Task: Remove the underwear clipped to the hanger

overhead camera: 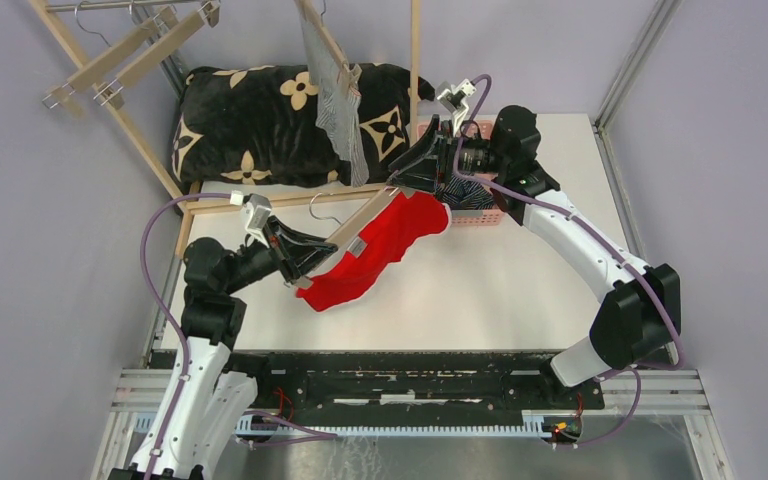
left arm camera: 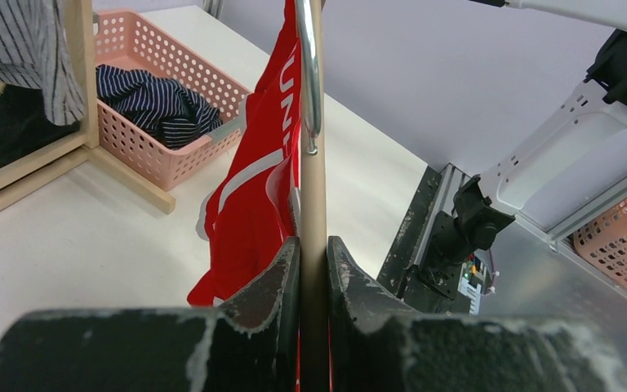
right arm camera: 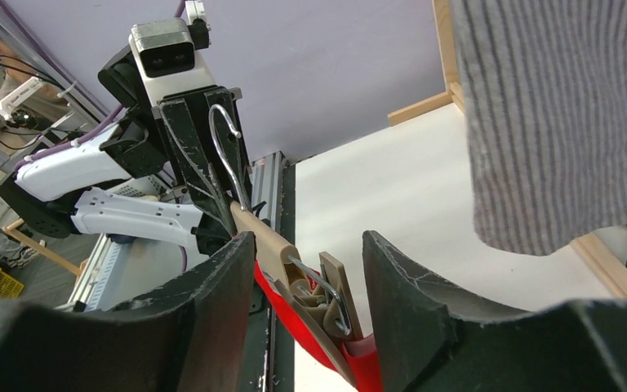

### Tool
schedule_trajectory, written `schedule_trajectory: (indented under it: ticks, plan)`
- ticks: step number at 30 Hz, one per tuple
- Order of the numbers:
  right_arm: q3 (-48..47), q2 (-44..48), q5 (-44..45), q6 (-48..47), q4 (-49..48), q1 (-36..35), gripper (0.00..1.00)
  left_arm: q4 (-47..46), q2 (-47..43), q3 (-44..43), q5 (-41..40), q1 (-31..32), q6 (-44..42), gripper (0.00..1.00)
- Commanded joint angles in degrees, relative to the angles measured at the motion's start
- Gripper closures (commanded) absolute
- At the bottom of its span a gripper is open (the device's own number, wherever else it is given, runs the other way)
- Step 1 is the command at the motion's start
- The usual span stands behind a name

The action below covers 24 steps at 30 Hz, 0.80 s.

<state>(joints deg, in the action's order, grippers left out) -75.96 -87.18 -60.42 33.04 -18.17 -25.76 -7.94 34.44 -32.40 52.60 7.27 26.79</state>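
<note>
left end effector (left arm camera: 313, 245) pinches hanger bar (left arm camera: 313, 192) so we steady it; red underwear (left arm camera: 249, 188) hangs clipped below, over surface (overhead camera: 520, 290). right end effector (right arm camera: 309, 241) spread around end clip (right arm camera: 332, 287), we judge to press it open. navy pair (left arm camera: 155, 102) in basket (left arm camera: 135, 37).

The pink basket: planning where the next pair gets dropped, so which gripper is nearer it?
Right. The right gripper sits beside the pink basket; the left gripper clamps the hanger, farther off.

Red boxers (overhead camera: 380, 250) clipped, navy (left arm camera: 159, 102) crumpled, grey (overhead camera: 338, 100) hanging
</note>
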Motion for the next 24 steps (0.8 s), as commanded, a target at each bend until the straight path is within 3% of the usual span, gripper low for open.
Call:
schedule_trajectory:
  ticks: [1,8,10,12,15,16,21,22,23,24]
  plan:
    - [-1.1,0.3,-1.2,-0.3,-2.1,-0.2,0.44,-5.1,-1.0,-0.5,-0.6,0.1,2.9,0.97]
    - [-1.4,0.5,-1.2,-2.1,0.8,-0.2,0.62,-6.5,-1.0,-0.3,-1.0,0.2,4.4,0.97]
    - [-1.4,0.6,-1.0,-2.8,1.8,-0.2,0.62,-6.5,-1.2,-0.4,-1.0,0.2,4.7,0.97]
    - [-1.6,0.5,-0.9,-3.5,2.8,-0.2,0.72,-6.8,-1.4,-0.4,-1.0,0.2,5.0,0.97]
    - [-2.1,-0.1,-0.2,-4.8,5.0,-0.2,0.98,-7.3,-1.5,-0.4,-1.0,0.2,5.5,0.97]
    - [-2.2,-0.2,0.0,-5.0,5.2,-0.2,0.99,-7.6,-1.5,-0.4,-1.1,0.2,5.7,0.97]
    - [-2.3,-0.5,0.4,-4.6,4.6,-0.2,1.00,-9.9,-1.1,0.0,-1.3,0.2,7.2,0.97]
    - [-2.3,-0.4,0.4,-3.9,4.1,-0.2,0.94,-10.2,-0.8,0.1,-1.3,0.1,7.3,0.97]
    - [-2.3,-0.3,0.6,-3.5,3.8,-0.2,0.62,-10.4,-0.7,0.1,-1.3,0.2,7.3,0.97]
    - [-2.2,-0.1,0.7,-3.4,3.6,-0.2,0.50,-10.5,-0.6,0.1,-1.3,0.2,7.3,0.97]
